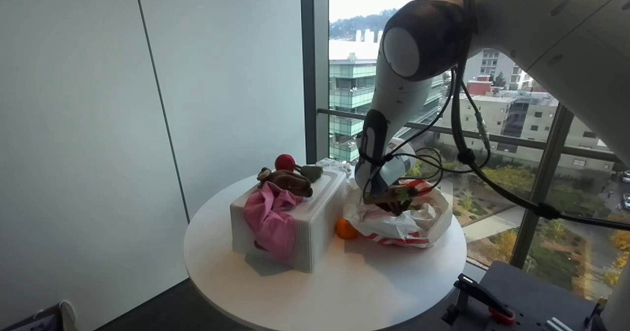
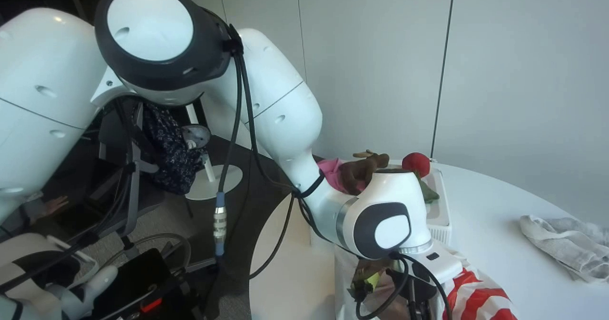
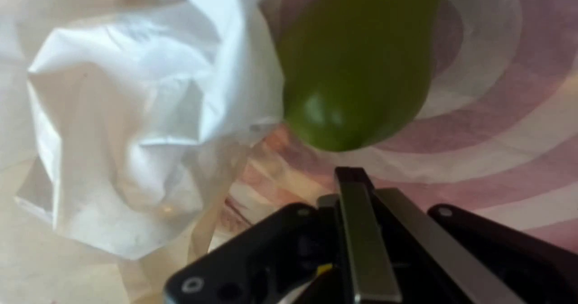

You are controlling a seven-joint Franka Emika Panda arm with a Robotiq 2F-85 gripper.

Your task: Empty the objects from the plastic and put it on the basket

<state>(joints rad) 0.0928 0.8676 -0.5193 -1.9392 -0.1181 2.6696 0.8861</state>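
Your gripper is squeezed closed on nothing you can see; in the wrist view, the pear is near, at 12 o'clock.

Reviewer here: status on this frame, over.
End effector looks shut, nothing visibly gripped. Green pear inside striped bag. Crumpled bag fold beside the pear, possibly obstructing.

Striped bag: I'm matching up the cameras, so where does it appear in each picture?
In an exterior view: striped bag, right of centre, on the round table.
In an exterior view: striped bag, bottom, right of centre, partly behind the arm.
Wrist view: striped bag, across most of the picture.
Shared landmark: the gripper, visible in all three views.
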